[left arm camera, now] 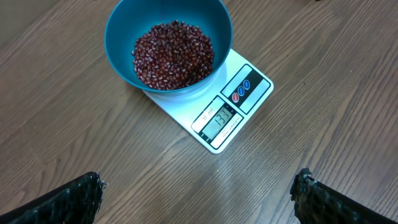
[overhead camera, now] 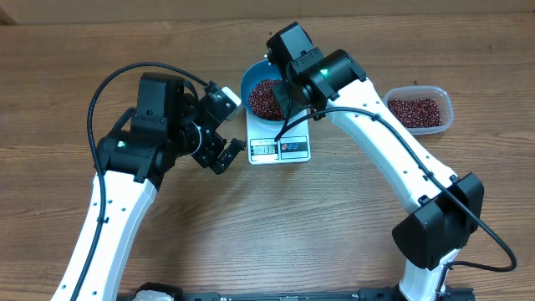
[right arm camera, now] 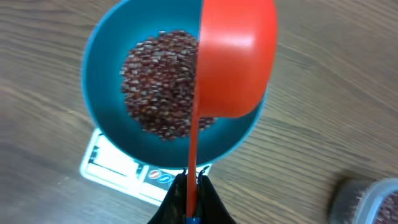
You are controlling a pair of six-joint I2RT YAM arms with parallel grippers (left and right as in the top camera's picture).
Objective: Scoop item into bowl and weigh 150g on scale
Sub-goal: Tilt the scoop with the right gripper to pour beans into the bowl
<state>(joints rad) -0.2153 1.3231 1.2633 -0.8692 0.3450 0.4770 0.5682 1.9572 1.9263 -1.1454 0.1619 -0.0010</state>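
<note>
The blue bowl (overhead camera: 251, 84) stands on the white scale (overhead camera: 278, 149) and holds a heap of dark red beans (overhead camera: 266, 99). In the right wrist view my right gripper (right arm camera: 193, 169) is shut on the thin handle (right arm camera: 193, 140) of an orange-red scoop (right arm camera: 236, 56). The scoop hangs tipped over the right side of the bowl (right arm camera: 99, 112), above the beans (right arm camera: 155, 87). My left gripper (left arm camera: 198, 180) hovers open over bare wood to the left of the scale (left arm camera: 252, 78), with nothing between its fingers. The display (left arm camera: 219, 118) is lit, and reads a little over 130.
A clear plastic tub (overhead camera: 418, 109) with more beans sits to the right of the scale, and shows blurred at the corner of the right wrist view (right arm camera: 367, 199). The left arm (overhead camera: 159, 125) stands just left of the scale. Wooden table (overhead camera: 276, 226) lies all around.
</note>
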